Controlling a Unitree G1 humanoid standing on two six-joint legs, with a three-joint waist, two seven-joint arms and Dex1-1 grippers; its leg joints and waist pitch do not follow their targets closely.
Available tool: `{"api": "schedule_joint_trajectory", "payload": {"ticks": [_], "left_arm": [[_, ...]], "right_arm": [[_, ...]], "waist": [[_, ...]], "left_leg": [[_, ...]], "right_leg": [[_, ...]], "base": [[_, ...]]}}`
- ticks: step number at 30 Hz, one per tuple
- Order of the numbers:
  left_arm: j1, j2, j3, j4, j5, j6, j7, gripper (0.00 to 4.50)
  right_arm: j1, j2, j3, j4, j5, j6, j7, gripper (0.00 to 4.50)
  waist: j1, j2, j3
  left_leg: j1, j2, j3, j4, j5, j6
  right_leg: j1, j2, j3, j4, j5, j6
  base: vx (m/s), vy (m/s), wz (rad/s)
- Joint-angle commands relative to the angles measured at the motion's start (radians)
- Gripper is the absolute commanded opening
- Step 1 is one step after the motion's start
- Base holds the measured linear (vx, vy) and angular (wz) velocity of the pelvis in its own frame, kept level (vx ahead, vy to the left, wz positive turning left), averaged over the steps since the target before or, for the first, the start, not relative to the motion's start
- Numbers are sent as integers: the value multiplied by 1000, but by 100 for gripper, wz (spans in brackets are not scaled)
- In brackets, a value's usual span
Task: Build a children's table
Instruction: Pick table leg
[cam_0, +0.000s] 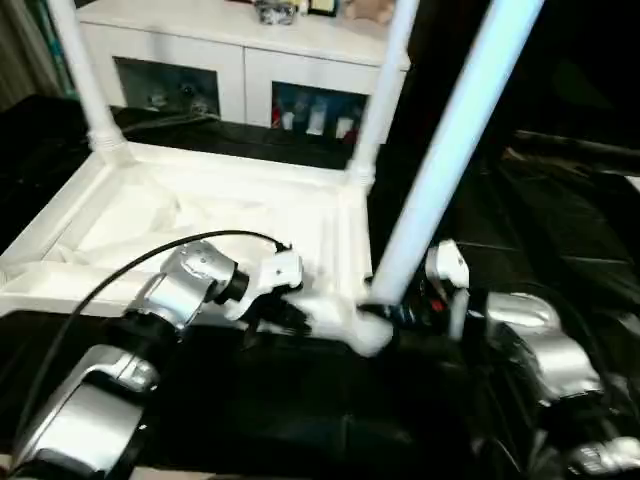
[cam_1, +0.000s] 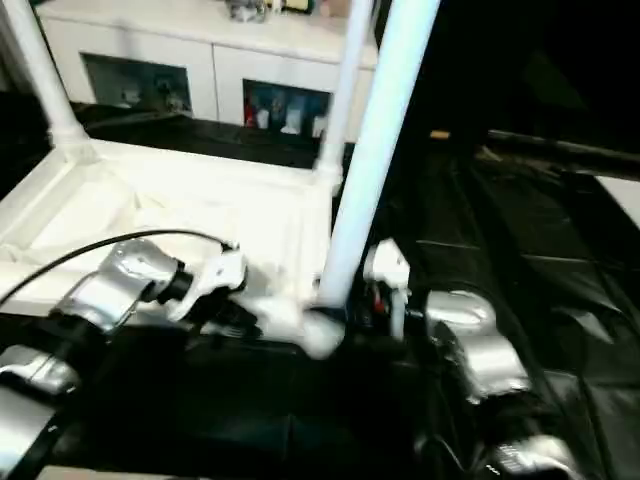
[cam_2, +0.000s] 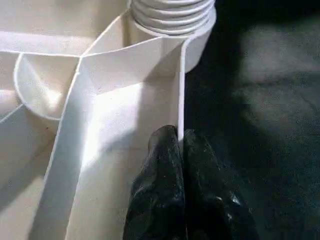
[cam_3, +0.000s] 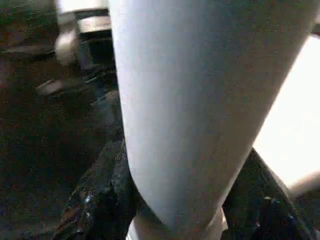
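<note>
Silver forearms fill the near part of the head views, both reaching forward over the black-covered bench. On it lies the children's table, upside down, its ribbed underside facing up and its near edge running just ahead of the two wrists.

Left gripper: its two black fingers are pressed together on the thin white side wall of the table, one finger inside the rim and one outside, close to the near corner socket with its ribbed collar. The left wrist is turned inward, so the gripper points across toward the right arm; a black cable loops over the forearm.

Right gripper: its fingers are closed around the lower end of a long tapered leg, one on either side of the tube. That leg leans up and away to the right, its foot end in the near right corner socket. Whether it is fully seated cannot be told.

Two further legs stand upright in the far corners, one at far left and one at far right. Behind them is a white cabinet with glass doors, close to the table's far edge. To the right of the table the bench cover lies open and dark, with free room beside the right arm.
</note>
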Motion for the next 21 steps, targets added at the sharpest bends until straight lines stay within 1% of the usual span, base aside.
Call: {"api": "schedule_joint_trajectory", "payload": {"ticks": [1,2,3,4,5,6,7,8,9,10,11,12,13,14,15,16,17,18,19,20,21], "left_arm": [[-31,-55,33,10,-29,28,63,0],[-33,-66,40,17,-29,49,90,0],[-35,-79,47,25,-30,70,118,0],[-35,-79,47,25,-30,70,118,0],[-39,-93,55,34,-29,96,156,0],[-53,-127,75,59,-26,153,245,0],[-63,-146,86,76,-23,178,299,0],[-72,-162,94,91,-21,199,341,0],[-84,-182,106,111,-18,222,392,0],[-94,-202,116,129,-15,232,439,0],[-94,-202,116,129,-15,232,439,0],[-111,-238,130,161,-7,234,523,0],[-116,-256,133,173,-4,231,556,0],[-117,-258,133,175,-3,230,561,0],[-125,-292,140,193,1,226,623,0],[-126,-295,140,194,0,226,627,0],[-133,-321,149,211,-2,223,667,0],[-134,-325,150,214,-1,221,675,0],[-139,-335,153,225,2,216,699,0],[-140,-337,155,229,3,213,707,0],[-142,-337,156,232,4,208,711,0]], "right_arm": [[17,11,-5,171,-78,50,-160,186],[7,21,-15,196,-83,54,-206,186],[-4,32,-24,218,-87,62,-252,186],[-4,32,-24,218,-87,62,-252,186],[-13,46,-33,237,-90,75,-294,186],[-37,77,-50,283,-100,88,-387,186],[-53,96,-64,313,-101,92,-443,186],[-70,114,-79,342,-100,93,-502,186],[-94,136,-100,382,-98,91,-580,186],[-117,157,-120,416,-89,88,-639,186],[-117,157,-120,416,-89,88,-639,186],[-164,193,-155,483,-80,70,-761,186],[-182,208,-162,508,-78,60,-798,186],[-185,210,-163,512,-78,58,-803,186],[-218,238,-172,552,-79,39,-877,186],[-220,240,-172,554,-79,38,-880,186],[-244,264,-177,580,-79,30,-913,186],[-249,269,-177,584,-80,29,-918,186],[-266,287,-182,601,-86,25,-938,186],[-273,293,-185,608,-90,23,-946,186],[-279,297,-185,612,-94,21,-950,186]], "waist": [[-9,19,-30],[-12,19,-29],[-17,19,-31],[-18,22,-32],[-23,30,-31],[-32,30,-30],[-36,36,-26],[-39,34,-23],[-49,37,-22],[-59,49,-21],[-59,49,-21],[-69,69,-14],[-65,69,-18],[-54,82,-10],[-13,71,-7],[-13,20,-3],[-13,20,-3],[-18,7,15],[-25,15,-11],[-6,35,-28],[-26,30,-31]], "left_leg": [[13,18,-22,-85,-525,-47],[14,18,-24,-84,-536,-49],[14,16,-28,-84,-547,-48],[15,16,-30,-84,-549,-48],[17,17,-33,-85,-563,-44],[17,18,-35,-88,-578,-44],[22,15,-36,-87,-597,-47],[29,14,-36,-84,-615,-46],[40,11,-39,-78,-648,-43],[40,15,-47,-84,-676,-38],[40,15,-47,-84,-676,-38],[29,34,-60,-118,-781,-37],[3,54,-60,-152,-835,-33],[-18,65,-46,-190,-881,-40],[-36,76,-10,-222,-898,-30],[37,29,8,-138,-764,-20],[37,29,8,-138,-764,-20],[119,-27,-17,98,-330,10],[-29,6,-56,-22,-263,-7],[1,15,-56,-57,-309,-18],[24,12,-49,-69,-386,-16]], "right_leg": [[8,-46,8,-98,-556,-128],[7,-46,6,-101,-580,-120],[8,-48,2,-105,-612,-108],[9,-50,-1,-107,-618,-106],[10,-51,-7,-114,-620,-107],[14,-50,-17,-117,-611,-111],[7,-49,-23,-125,-633,-106],[3,-47,-30,-133,-657,-99],[0,-45,-47,-148,-694,-84],[15,-44,-69,-154,-667,-80],[15,-44,-69,-154,-667,-80],[47,-31,-98,-138,-558,-82],[82,-28,-94,-77,-433,-101],[97,-18,-93,-24,-378,-112],[103,-10,-65,62,-267,-116],[14,-33,-14,-46,-573,-71],[14,-33,-14,-46,-573,-71],[-82,-162,-1,-240,-1182,-29],[88,-141,-36,-125,-960,-25],[69,-102,-41,-116,-770,-35],[38,-63,-53,-92,-511,-72]], "base": [[-62,6,-8],[-60,10,-9],[-60,10,-9],[-55,12,-8],[0,0,0],[0,0,0],[0,0,0],[-63,13,-6],[-63,13,-6],[-67,32,-7],[0,0,0],[0,0,0],[0,0,0],[-89,-15,9],[-89,-15,9],[4,-99,24],[22,-115,11],[22,-115,11],[56,10,-39],[68,52,-27],[68,52,-27]]}}
